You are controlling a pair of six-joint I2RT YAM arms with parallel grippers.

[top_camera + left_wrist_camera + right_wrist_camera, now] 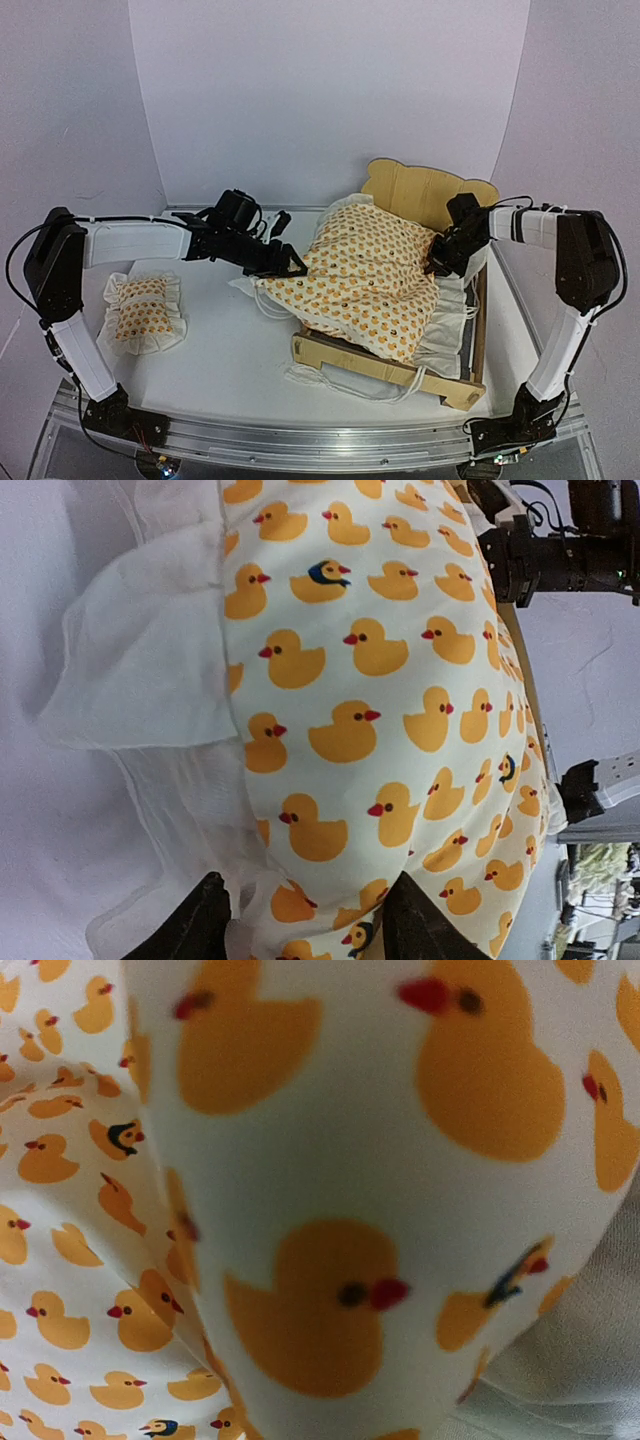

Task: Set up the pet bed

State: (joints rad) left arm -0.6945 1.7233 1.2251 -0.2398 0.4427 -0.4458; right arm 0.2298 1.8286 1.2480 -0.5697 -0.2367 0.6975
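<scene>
The pet bed (420, 188), a light plywood frame with a wavy headboard, stands right of centre. A duck-print ruffled mattress (370, 270) lies askew on it, its left side hanging off the frame. My left gripper (290, 265) is at the mattress's left edge. In the left wrist view its dark fingers (195, 925) are still open, closing on the padded edge (330, 830) from both sides. My right gripper (438, 262) is dug into the mattress's right edge near the headboard. A raised fold of duck fabric (330, 1160) fills the right wrist view and hides the fingers.
A small matching ruffled pillow (145, 310) lies on the white table at the left. White tie strings (300, 378) trail off the mattress by the footboard (380, 365). The right arm (570, 550) shows beyond the mattress in the left wrist view.
</scene>
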